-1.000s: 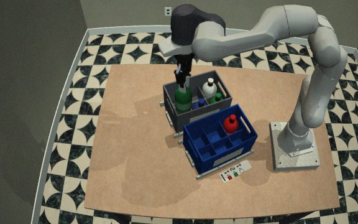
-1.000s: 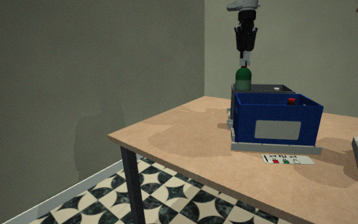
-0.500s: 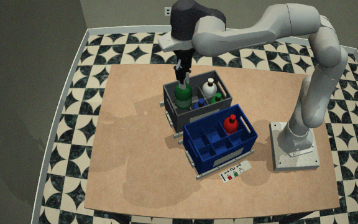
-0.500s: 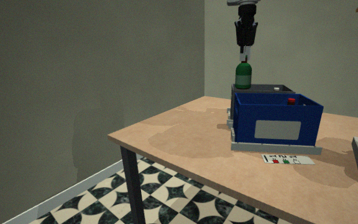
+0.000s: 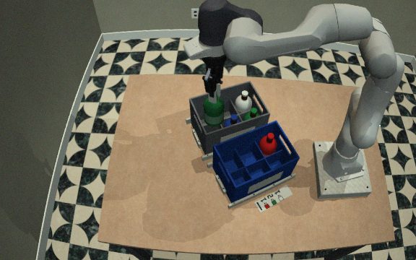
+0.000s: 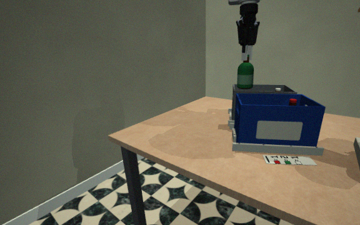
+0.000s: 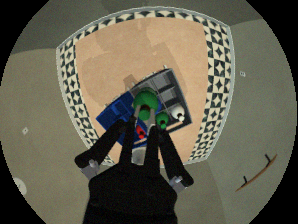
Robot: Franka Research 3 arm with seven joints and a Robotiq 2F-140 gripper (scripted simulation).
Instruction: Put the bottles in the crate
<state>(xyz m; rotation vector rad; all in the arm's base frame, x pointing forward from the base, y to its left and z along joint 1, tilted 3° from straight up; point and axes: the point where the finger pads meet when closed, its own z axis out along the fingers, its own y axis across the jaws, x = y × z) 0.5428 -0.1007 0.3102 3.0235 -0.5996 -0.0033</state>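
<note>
My gripper (image 5: 213, 94) is shut on the neck of a green-label bottle (image 5: 214, 111) and holds it upright, raised above the grey crate (image 5: 228, 115); the side view shows the bottle (image 6: 245, 75) with its base about level with the crate's rim. The grey crate also holds a white bottle (image 5: 243, 101), a blue bottle (image 5: 232, 119) and another green bottle (image 5: 252, 113). The blue crate (image 5: 255, 159) holds one red bottle (image 5: 268, 143) upright in a back cell. The pick list (image 5: 274, 198) lies in front of the blue crate, with red, green and white marks. In the wrist view the green bottle (image 7: 145, 103) sits between my fingers.
The robot base (image 5: 341, 170) stands to the right of the blue crate. Both crates sit in grey holders on the table. The arm reaches over the grey crate from the right.
</note>
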